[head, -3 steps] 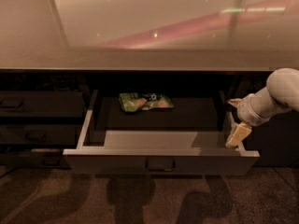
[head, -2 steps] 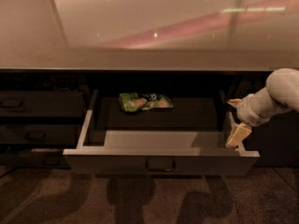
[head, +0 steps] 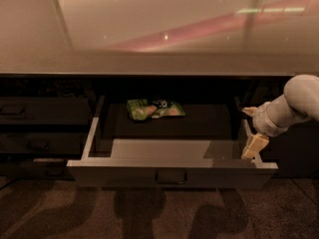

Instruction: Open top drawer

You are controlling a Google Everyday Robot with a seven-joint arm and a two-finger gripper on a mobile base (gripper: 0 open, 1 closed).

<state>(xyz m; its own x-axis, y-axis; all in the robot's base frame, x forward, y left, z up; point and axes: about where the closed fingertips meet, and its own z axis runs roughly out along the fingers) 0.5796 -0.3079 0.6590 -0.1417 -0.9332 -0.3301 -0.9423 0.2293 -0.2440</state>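
Observation:
The top drawer (head: 172, 174) stands pulled out below the countertop, its front panel nearest the camera with a small loop handle (head: 171, 176) at centre. A green snack bag (head: 155, 108) lies inside at the back of the drawer's flat tray. My gripper (head: 253, 144) hangs at the drawer's right side rail, near the front right corner, on the end of the white arm (head: 294, 106) that comes in from the right edge. It is well away from the handle.
A glossy countertop (head: 159, 39) runs across the top. Dark shut drawer fronts (head: 42, 111) stack at the left, and another dark cabinet front (head: 294, 153) is at the right. Brown carpet (head: 99, 213) covers the floor in front.

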